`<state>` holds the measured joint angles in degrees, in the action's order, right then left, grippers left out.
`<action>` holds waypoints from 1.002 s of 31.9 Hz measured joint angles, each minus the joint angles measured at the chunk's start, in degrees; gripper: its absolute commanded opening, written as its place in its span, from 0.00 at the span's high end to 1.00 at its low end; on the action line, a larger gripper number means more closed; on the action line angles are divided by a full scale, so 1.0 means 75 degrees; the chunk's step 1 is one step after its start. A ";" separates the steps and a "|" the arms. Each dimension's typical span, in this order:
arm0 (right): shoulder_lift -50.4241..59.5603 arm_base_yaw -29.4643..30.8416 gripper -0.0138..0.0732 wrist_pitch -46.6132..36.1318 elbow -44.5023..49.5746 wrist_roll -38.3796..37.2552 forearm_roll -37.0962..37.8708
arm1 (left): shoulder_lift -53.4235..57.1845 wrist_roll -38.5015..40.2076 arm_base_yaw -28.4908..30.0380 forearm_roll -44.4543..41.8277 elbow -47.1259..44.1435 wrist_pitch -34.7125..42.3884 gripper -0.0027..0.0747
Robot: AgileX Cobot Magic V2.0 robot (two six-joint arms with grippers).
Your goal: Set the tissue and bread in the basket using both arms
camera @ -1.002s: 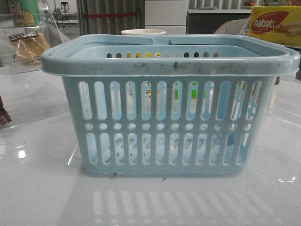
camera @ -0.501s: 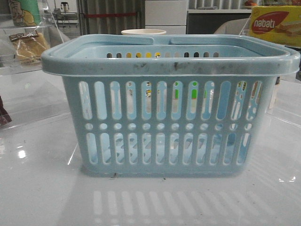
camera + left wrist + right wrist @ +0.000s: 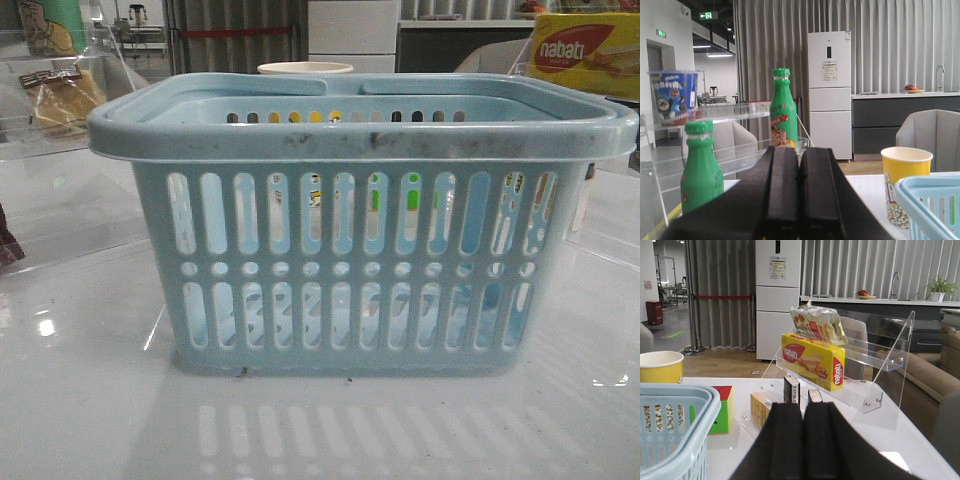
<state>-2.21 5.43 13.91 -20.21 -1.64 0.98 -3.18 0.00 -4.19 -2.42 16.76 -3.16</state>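
Note:
The pale-blue basket (image 3: 360,230) fills the middle of the front view. Its rim also shows in the left wrist view (image 3: 927,192) and the right wrist view (image 3: 675,397). The bread (image 3: 62,98) in its clear wrapper lies on a clear shelf at the far left. A small black packet with a pale edge (image 3: 791,389), apparently the tissue, stands on the lower clear shelf beyond my right gripper. My left gripper (image 3: 800,152) is shut and empty, left of the basket. My right gripper (image 3: 803,407) is shut and empty, right of the basket. Neither gripper shows in the front view.
A yellow paper cup (image 3: 305,69) stands behind the basket. Green bottles (image 3: 701,167) and a snack cup (image 3: 674,95) stand on clear shelves at the left. A yellow-and-red nabati box (image 3: 812,360), snack bags (image 3: 817,324), a tan box (image 3: 761,407) and a colour cube (image 3: 720,407) are at the right.

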 measured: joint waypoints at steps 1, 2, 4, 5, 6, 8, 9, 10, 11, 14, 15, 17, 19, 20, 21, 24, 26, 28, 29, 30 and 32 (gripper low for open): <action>-0.0134 0.0000 0.78 0.0188 -0.0228 0.0000 0.0000 | -0.0146 0.0000 0.0000 0.0000 0.0212 -0.0172 0.85; -0.0314 0.0000 0.78 0.0382 -0.0503 0.0000 0.0000 | -0.0336 0.0000 0.0000 0.0000 0.0480 -0.0360 0.85; -0.0719 0.0000 0.78 0.0805 -0.1088 0.0000 -0.0017 | -0.0777 0.0000 0.0000 0.0013 0.1055 -0.0752 0.85; -0.0909 0.0000 0.78 0.1035 -0.1340 0.0000 -0.0017 | -0.0978 0.0000 0.0000 0.0013 0.1317 -0.1000 0.85; -0.1100 0.0000 0.78 0.1273 -0.1585 0.0000 -0.0017 | -0.1141 0.0000 0.0000 0.0013 0.1523 -0.1261 0.85; -0.1486 0.0000 0.78 0.1776 -0.2034 0.0000 -0.0023 | -0.1543 0.0000 0.0000 0.0013 0.2011 -0.1823 0.85; -0.1681 0.0000 0.78 0.2035 -0.2231 0.0000 -0.0035 | -0.1769 0.0000 0.0000 0.0013 0.2265 -0.2107 0.85; -0.1831 0.0000 0.78 0.2293 -0.2368 0.0000 -0.0035 | -0.1915 0.0000 0.0000 0.0013 0.2416 -0.2384 0.85; -0.2009 0.0000 0.78 0.2516 -0.2501 0.0000 -0.0035 | -0.2088 0.0000 0.0000 0.0013 0.2574 -0.2653 0.85; -0.2466 0.0000 0.78 0.3004 -0.2618 0.0000 -0.0051 | -0.2510 0.0000 0.0000 0.0013 0.2766 -0.3219 0.85; -0.2599 0.0000 0.78 0.3142 -0.2618 0.0000 -0.0051 | -0.2632 0.0000 0.0000 0.0013 0.2781 -0.3412 0.85; -0.2856 0.0000 0.78 0.3320 -0.2583 0.0000 -0.0051 | -0.2867 0.0000 0.0000 0.0013 0.2781 -0.3797 0.85; -0.3078 0.0000 0.78 0.3404 -0.2482 0.0000 -0.0051 | -0.3039 0.0000 0.0000 0.0013 0.2781 -0.4151 0.85; -0.3170 0.0000 0.78 0.3423 -0.2395 0.0000 -0.0051 | -0.3127 0.0000 0.0000 0.0013 0.2781 -0.4266 0.85; -0.3272 0.0000 0.78 0.3436 -0.2290 0.0000 -0.0051 | -0.3206 0.0000 0.0000 0.0013 0.2781 -0.4325 0.85; -0.3524 0.0000 0.77 0.3494 -0.2039 0.0000 -0.0061 | -0.3361 0.0000 0.0000 0.0026 0.2781 -0.4387 0.85; -0.3702 0.0000 0.77 0.3566 -0.1967 0.0000 -0.0061 | -0.3455 0.0000 0.0000 0.0026 0.2781 -0.4387 0.85; -0.3835 0.0000 0.71 0.3602 -0.1967 0.0000 -0.0061 | -0.3531 0.0000 0.0000 0.0026 0.2781 -0.4387 0.85; -0.3903 0.0000 0.66 0.3609 -0.1967 0.0000 -0.0061 | -0.3569 0.0000 0.0000 0.0026 0.2781 -0.4387 0.84; -0.3944 0.0000 0.58 0.3609 -0.1967 0.0000 -0.0061 | -0.3629 0.0000 0.0000 0.0026 0.2781 -0.4387 0.82; -0.4014 0.0000 0.46 0.3609 -0.1967 0.0000 -0.0061 | -0.3697 0.0000 0.0000 0.0026 0.2781 -0.4387 0.75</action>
<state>-32.32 5.43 40.98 -34.97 -1.64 0.53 -30.91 0.00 -4.19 -2.23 37.62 -36.07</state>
